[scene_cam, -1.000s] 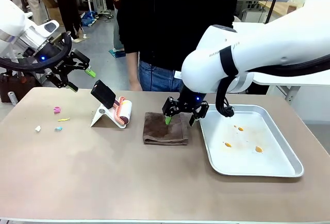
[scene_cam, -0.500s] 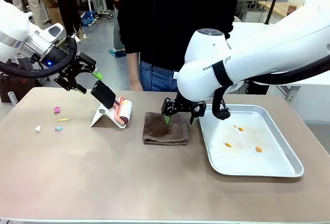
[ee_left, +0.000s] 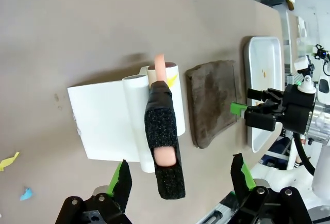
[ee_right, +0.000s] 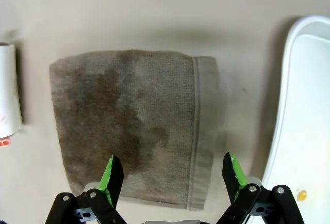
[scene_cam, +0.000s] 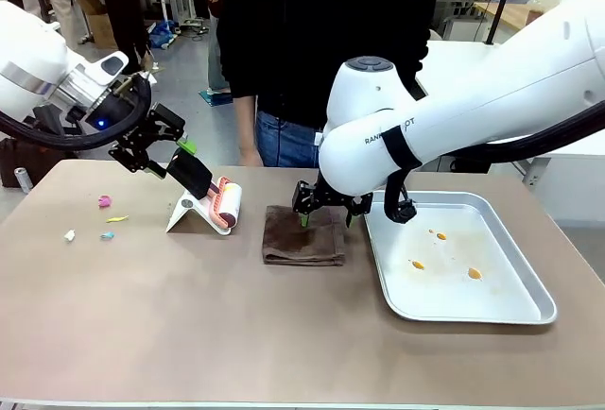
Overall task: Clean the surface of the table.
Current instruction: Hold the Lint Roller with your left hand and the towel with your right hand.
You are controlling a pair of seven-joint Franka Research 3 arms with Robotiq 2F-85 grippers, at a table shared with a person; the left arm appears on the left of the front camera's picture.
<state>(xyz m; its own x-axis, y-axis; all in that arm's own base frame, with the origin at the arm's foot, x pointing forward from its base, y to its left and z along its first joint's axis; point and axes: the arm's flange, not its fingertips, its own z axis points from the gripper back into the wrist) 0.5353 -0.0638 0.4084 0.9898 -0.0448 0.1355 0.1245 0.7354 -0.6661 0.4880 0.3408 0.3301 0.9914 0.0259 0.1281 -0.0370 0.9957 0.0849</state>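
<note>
Right tool (ee_right: 171, 168) gapes empty over folded brown terry cloth (ee_right: 129, 121) — left tool (ee_left: 180, 170) likewise above a black foam handle (ee_left: 162, 141).

near table (scene_cam: 236, 334) half: free | middle blocked: stand (scene_cam: 185, 213), cloth (scene_cam: 302, 237), tray (scene_cam: 492, 287) | scraps (scene_cam: 104, 201) left, perhaps paper

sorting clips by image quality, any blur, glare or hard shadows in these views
front view: sharp, evenly lit, soft sheen on the metal tray; left wrist view: lint roller in focus, faint shadow on the table beside it; right wrist view: brown towel weave crisp, soft shadow beside it, no glare
</note>
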